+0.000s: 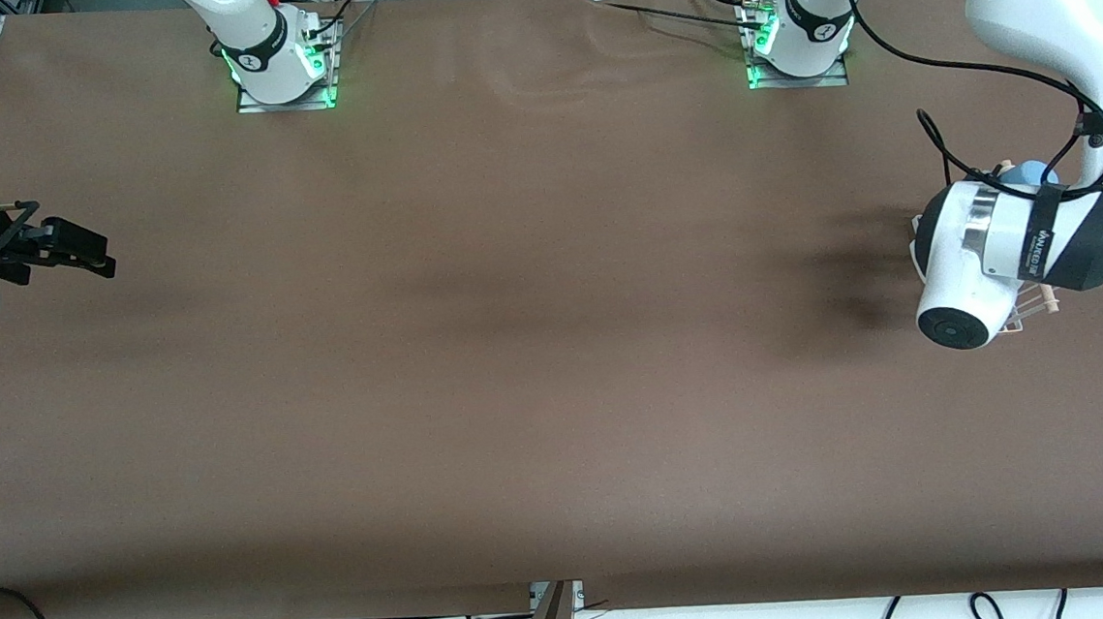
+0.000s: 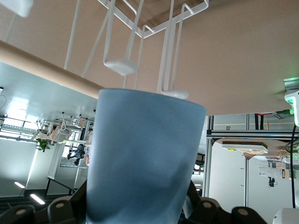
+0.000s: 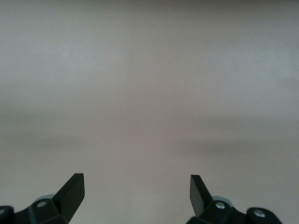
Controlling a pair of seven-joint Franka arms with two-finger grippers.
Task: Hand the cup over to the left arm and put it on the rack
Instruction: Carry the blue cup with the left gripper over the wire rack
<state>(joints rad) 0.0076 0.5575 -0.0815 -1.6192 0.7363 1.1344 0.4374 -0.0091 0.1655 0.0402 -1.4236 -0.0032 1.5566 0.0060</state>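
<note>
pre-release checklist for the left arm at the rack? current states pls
1. Cup held in left gripper: ok.
2. Cup close to the rack prongs: ok, they show right past its end.
3. Cup seated on a prong: cannot tell.
4. Wooden dowel out of the cup's way: cannot tell.
5. Right gripper open, holding nothing: ok.
6. Right arm waiting at its own end of the table: ok.
</note>
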